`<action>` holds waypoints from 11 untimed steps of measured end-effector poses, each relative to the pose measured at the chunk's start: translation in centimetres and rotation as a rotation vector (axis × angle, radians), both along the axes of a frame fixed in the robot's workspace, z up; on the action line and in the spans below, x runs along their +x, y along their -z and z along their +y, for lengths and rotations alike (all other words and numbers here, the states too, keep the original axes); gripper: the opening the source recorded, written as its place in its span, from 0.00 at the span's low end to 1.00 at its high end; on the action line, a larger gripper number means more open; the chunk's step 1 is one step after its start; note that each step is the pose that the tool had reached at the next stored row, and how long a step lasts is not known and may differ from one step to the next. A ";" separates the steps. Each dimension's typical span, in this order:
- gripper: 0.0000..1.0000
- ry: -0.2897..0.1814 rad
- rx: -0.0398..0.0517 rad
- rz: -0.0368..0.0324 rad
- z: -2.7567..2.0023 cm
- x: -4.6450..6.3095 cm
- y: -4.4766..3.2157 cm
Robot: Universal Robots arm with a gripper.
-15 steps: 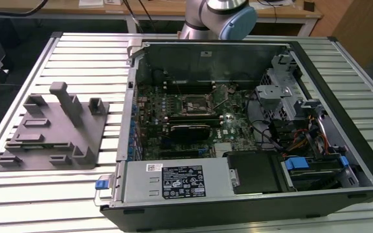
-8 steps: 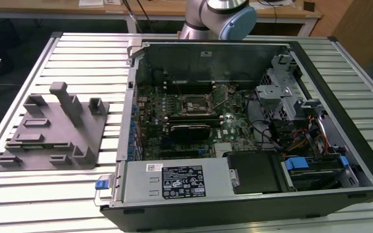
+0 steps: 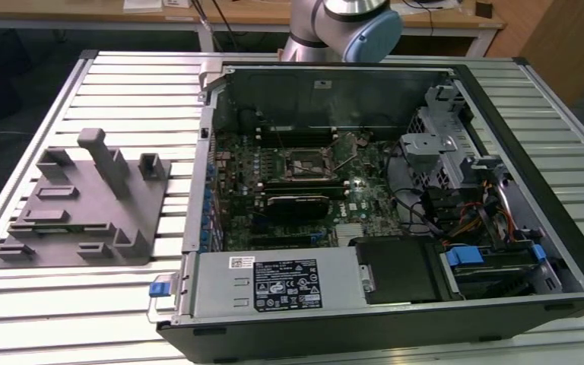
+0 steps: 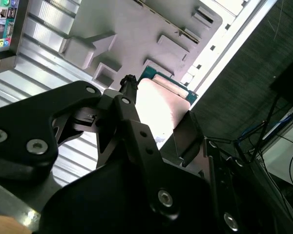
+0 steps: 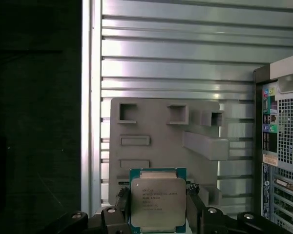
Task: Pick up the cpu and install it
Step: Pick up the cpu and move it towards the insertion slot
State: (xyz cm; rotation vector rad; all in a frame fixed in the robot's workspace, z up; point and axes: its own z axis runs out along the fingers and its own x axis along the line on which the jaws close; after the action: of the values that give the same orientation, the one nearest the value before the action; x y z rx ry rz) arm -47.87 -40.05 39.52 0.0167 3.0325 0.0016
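Cpu, a small, flat, square chip with a pale silvery metal top and a green edge (image 5: 157, 202), sits pinched by two opposite edges in the black claw of the gripper (image 5: 157, 200), one black finger (image 5: 122, 208) pressed to each side. The second wrist view shows the same clenched hold on the cpu (image 4: 158, 105) from beside the gripper (image 4: 158, 113). In both wrist views the chip hangs in front of the grey plastic tray with raised blocks and square pockets (image 5: 156, 126), and I cannot tell how far above it it is. In the exterior view, starting at that view's left, the tray (image 3: 79, 220) lies on the ribbed aluminium table (image 3: 119, 84), just beside the open black computer case (image 3: 505, 114). Inside the case, near its middle, the green motherboard (image 3: 373, 194) carries the dark square metal-framed socket (image 3: 307, 162), with a larger black rectangular block (image 3: 297, 207) just in front of it. A silver power-supply box with a printed label (image 3: 271, 283) fills the near corner. Further toward that view's right stand a silvery metal drive cage (image 3: 434, 144) and a bundle of orange and yellow cables (image 3: 470, 220). The grey and pale-blue robot arm (image 3: 338, 30) rises behind the case.
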 end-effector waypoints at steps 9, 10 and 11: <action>0.54 0.000 0.0000 0.0002 0.00 0.3 -0.02; 0.54 0.000 0.0000 0.0002 0.00 0.5 -0.02; 0.54 0.000 0.0000 0.0001 0.00 0.6 -0.01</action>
State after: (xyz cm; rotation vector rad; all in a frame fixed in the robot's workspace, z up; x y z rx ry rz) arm -47.27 -40.05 39.53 0.0166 3.0327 0.0017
